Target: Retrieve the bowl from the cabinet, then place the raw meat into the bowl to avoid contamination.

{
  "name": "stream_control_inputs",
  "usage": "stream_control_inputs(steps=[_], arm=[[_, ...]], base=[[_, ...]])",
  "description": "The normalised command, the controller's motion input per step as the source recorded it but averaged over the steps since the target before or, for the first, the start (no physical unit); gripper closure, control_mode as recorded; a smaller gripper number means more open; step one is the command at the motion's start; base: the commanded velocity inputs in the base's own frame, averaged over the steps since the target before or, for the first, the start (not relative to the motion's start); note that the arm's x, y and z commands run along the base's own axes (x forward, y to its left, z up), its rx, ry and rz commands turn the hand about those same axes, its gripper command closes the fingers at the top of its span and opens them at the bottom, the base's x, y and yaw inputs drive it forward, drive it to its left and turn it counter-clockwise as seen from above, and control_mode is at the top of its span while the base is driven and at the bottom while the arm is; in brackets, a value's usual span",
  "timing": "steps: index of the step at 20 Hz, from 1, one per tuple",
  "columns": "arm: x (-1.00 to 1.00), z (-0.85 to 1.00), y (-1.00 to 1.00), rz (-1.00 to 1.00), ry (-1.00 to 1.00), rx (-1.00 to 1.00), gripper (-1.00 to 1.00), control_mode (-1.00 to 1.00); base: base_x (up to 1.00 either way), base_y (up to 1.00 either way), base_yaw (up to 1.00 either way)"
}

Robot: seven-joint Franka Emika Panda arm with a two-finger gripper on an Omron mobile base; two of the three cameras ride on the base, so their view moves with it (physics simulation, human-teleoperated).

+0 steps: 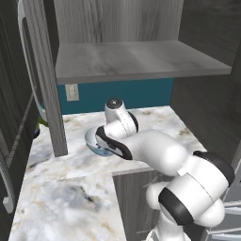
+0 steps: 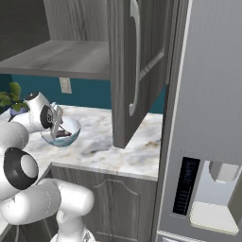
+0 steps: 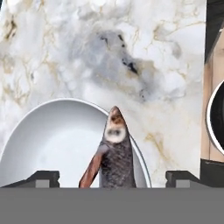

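Observation:
The bowl (image 1: 92, 140) (image 2: 70, 127) (image 3: 52, 140), white inside and pale blue outside, sits on the marble counter under the cabinet shelf (image 1: 136, 59). My gripper (image 2: 57, 124) (image 3: 111, 177) hangs just above the bowl, open, its fingertips (image 3: 43, 177) spread wide. The raw meat (image 3: 114, 155) (image 2: 63, 134), a small grey-brown fish, lies between the fingertips and clear of both. It rests in the bowl at its rim, head pointing away from the hand. In the left base view my arm covers most of the bowl.
The cabinet's open door (image 2: 130, 71) hangs over the counter (image 2: 118, 151) right of the bowl; the other door (image 1: 44, 80) stands at the left. A fridge (image 2: 208, 118) fills the right. A green plant (image 2: 12, 97) sits behind my arm.

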Motion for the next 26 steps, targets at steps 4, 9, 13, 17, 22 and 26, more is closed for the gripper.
stream_control_inputs(steps=[4, 9, 13, 17, 22, 26], arm=[[0.0, 0.6, 0.09, -0.01, 0.0, 0.0, -1.0, -1.0], [-0.21, 0.55, 0.04, -0.02, 0.0, 0.02, -1.0, -1.0], [-0.6, 0.37, -0.01, -0.07, 0.0, 0.03, -1.0, -1.0], [-0.79, 0.18, -0.06, -0.09, 0.0, 0.02, -1.0, -1.0], [-0.88, 0.01, -0.16, -0.1, 0.0, 0.03, -1.0, -1.0], [-0.73, 0.0, -0.23, -0.09, 0.0, 0.02, -1.0, -1.0]], base=[[0.0, 0.0, 0.0], [0.0, 0.0, 0.0], [0.0, 0.0, 0.0], [0.0, 0.0, 0.0], [0.0, 0.0, 0.0], [0.0, 0.0, 0.0]])
